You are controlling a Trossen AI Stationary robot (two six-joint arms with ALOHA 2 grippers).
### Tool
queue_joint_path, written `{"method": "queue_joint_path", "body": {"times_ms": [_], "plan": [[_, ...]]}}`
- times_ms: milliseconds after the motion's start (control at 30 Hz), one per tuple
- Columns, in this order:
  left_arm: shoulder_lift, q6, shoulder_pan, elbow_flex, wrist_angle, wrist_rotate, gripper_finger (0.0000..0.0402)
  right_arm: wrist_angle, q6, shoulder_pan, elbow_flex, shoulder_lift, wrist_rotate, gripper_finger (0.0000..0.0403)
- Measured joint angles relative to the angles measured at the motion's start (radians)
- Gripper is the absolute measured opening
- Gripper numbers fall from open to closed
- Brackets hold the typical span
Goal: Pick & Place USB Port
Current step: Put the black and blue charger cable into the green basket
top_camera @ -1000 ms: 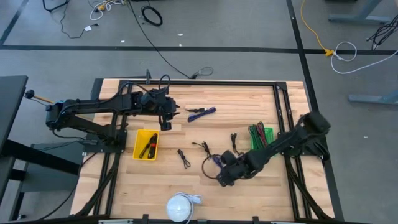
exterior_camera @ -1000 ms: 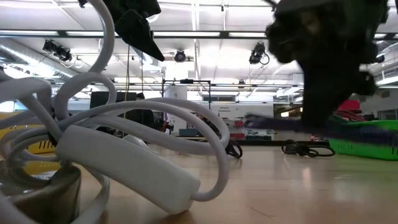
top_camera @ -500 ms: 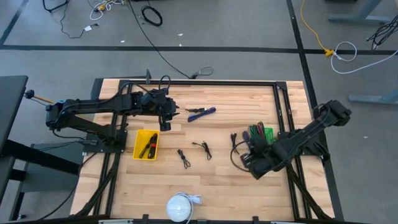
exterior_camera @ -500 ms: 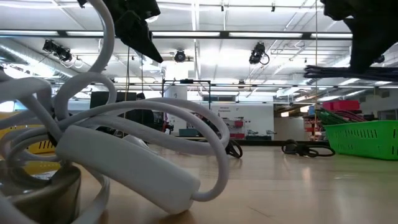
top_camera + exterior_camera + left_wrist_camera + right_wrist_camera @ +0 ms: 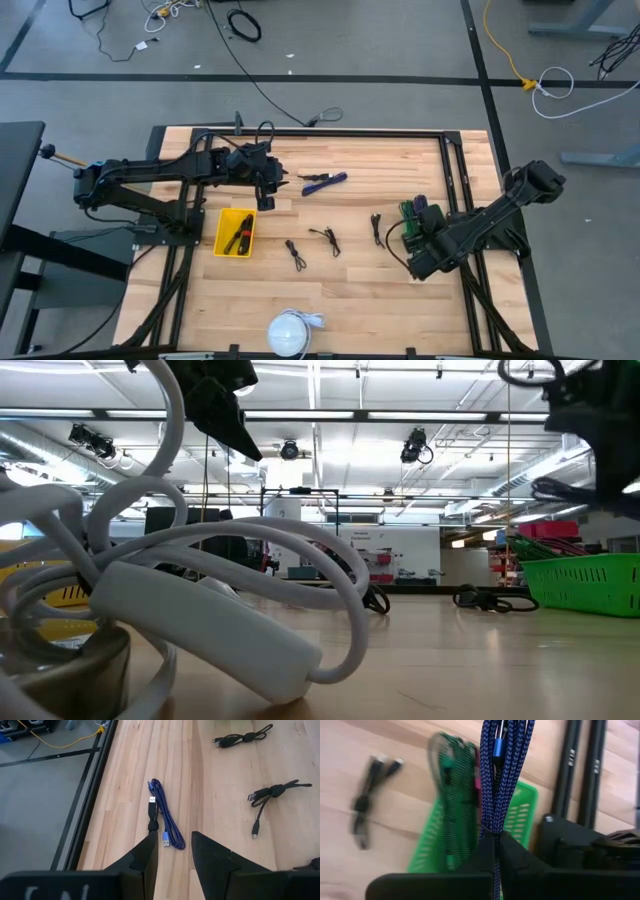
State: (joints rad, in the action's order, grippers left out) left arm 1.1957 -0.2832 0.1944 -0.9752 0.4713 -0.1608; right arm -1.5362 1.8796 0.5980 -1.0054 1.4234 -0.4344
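Observation:
My right gripper (image 5: pixel 495 836) is shut on a blue braided USB cable (image 5: pixel 502 765) and hovers over the green mesh basket (image 5: pixel 462 815) at the table's right side. In the high view this gripper (image 5: pixel 420 240) sits at the basket (image 5: pixel 428 213). The low view shows it raised above the basket (image 5: pixel 590 582). My left gripper (image 5: pixel 175 845) waits open at the far left (image 5: pixel 268 190), above a second blue cable (image 5: pixel 167 822) that lies flat on the wood (image 5: pixel 325 181). My right gripper pinches the coiled blue cable between its two fingers (image 5: pixel 485 851), taking several strands of the bundle (image 5: pixel 495 820) together. The strands run on lengthwise past the fingertips. The cable is lifted clear of the table, over the green basket.
A yellow bin (image 5: pixel 236 232) with dark cables stands at the left. Three small black tied cables (image 5: pixel 295 253), (image 5: pixel 325 238), (image 5: pixel 377 228) lie mid-table. A white coiled cable on a round base (image 5: pixel 290 333) sits at the near edge. Black frame rails (image 5: pixel 580 775) run beside the basket.
My right gripper, shut on the blue cable, has swung from the middle of the table toward the right edge and risen, carrying the cable clear of the wood until it is over the green basket. The left arm has kept still.

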Motion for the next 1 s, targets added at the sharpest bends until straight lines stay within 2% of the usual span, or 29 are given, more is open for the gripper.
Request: {"method": "queue_joint_path", "body": {"times_ms": [200,467,1000], "plan": [[0.000,0.000,0.000,0.000,0.000,0.000,0.0122,0.028,0.005,-0.019,0.110,-0.063,0.010,0.0000],[0.000,0.003,0.000,0.000,-0.001,0.000,0.0122,0.155,-0.055,-0.058,0.258,-0.192,-0.017,0.0000],[0.000,0.009,0.000,0.000,-0.004,0.000,0.0122,0.257,-0.138,-0.074,0.279,-0.191,0.012,0.0006]]}}
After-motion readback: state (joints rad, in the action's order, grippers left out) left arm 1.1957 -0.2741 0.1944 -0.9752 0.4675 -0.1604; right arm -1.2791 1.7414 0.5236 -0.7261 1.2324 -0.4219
